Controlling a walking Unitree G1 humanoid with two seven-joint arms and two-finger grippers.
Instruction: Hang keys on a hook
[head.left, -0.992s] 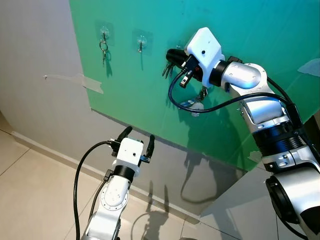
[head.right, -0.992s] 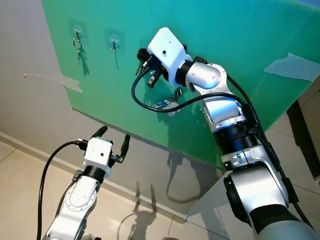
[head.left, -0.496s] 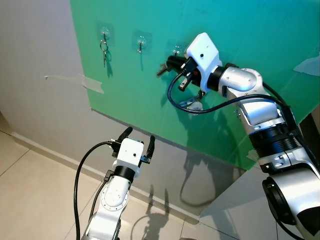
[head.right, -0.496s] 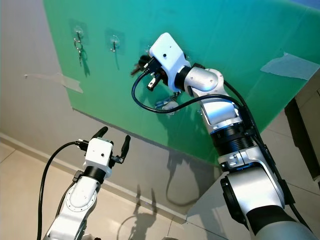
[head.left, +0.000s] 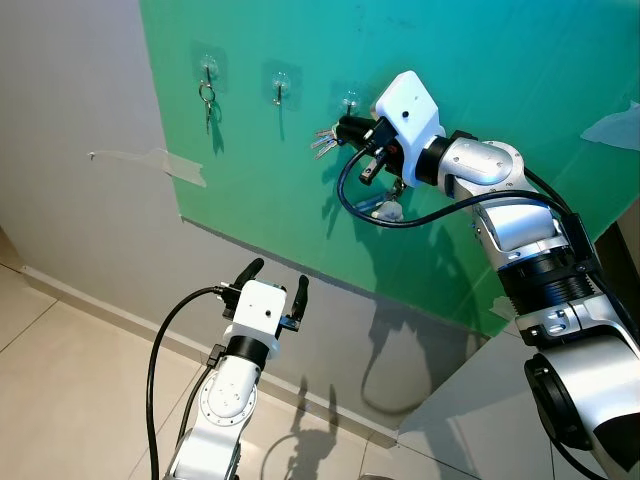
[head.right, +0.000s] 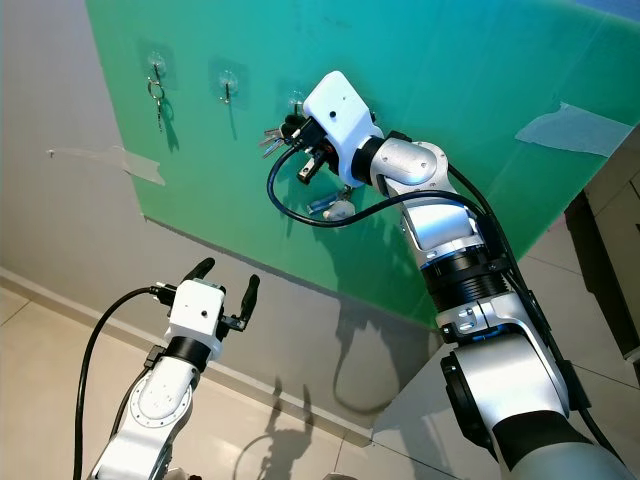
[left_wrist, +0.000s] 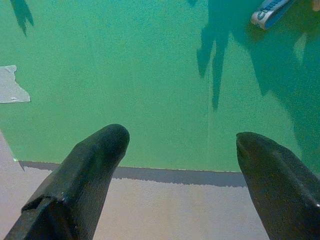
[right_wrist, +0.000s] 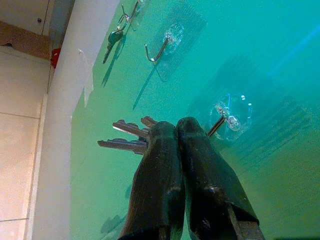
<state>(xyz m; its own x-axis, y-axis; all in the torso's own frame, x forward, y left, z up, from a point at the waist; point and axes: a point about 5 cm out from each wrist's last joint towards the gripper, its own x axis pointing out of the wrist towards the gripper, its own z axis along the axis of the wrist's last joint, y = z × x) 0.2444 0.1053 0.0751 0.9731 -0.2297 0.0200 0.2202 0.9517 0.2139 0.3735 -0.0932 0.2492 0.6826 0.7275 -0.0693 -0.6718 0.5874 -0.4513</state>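
Observation:
Three clear stick-on hooks sit in a row on a green board (head.left: 300, 200). The left hook (head.left: 207, 70) carries a key on a ring, and the middle hook (head.left: 279, 88) is bare. My right gripper (head.left: 343, 128) is shut on a bunch of keys (head.left: 323, 140), just below and beside the right hook (head.left: 351, 100). In the right wrist view the keys (right_wrist: 125, 137) stick out past the closed fingertips (right_wrist: 165, 132), with that hook (right_wrist: 222, 117) close behind. My left gripper (head.left: 272, 280) stands open and holds nothing, low in front of the wall.
A blue-and-white tag (head.left: 385, 208) dangles under the right wrist against the board. Tape strips (head.left: 175, 165) hold the board's edges to the grey wall. Tiled floor lies below, with a pale counter corner (head.left: 480, 400) at the lower right.
My right gripper has sunk slightly and turned a little beside the right hook, and the keys now point out sideways. The left arm has stayed still.

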